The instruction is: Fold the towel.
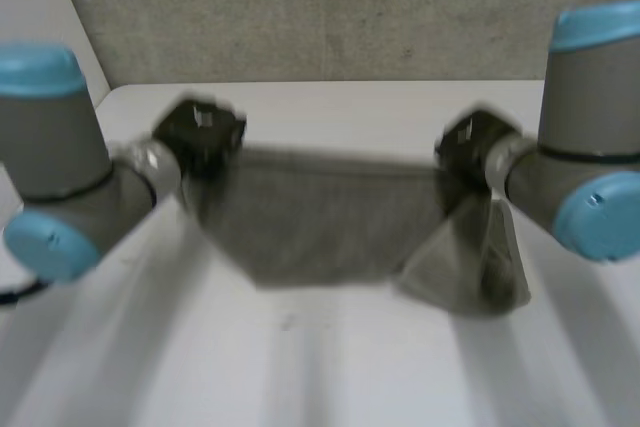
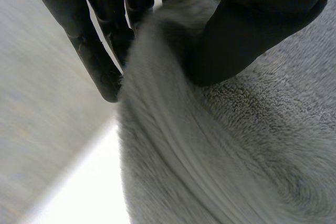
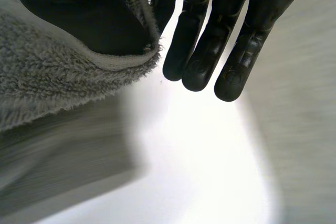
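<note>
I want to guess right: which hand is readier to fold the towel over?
Probably the left hand: its thumb clamps well into the towel, which hangs smooth there. The right hand pinches only the edge, and the cloth sags bunched beside it.

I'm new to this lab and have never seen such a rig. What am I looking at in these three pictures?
This is a robot with two arms at a white table. The head picture looks down from between and behind the arms; the other two come from cameras on the wrists, looking along each palm. Each arm ends in a black robot hand. The left robot hand and the right robot hand hold a grey towel stretched between them, each pinching an upper corner between thumb and fingers. Part of the towel below the right robot hand seems to rest on the table.
</note>
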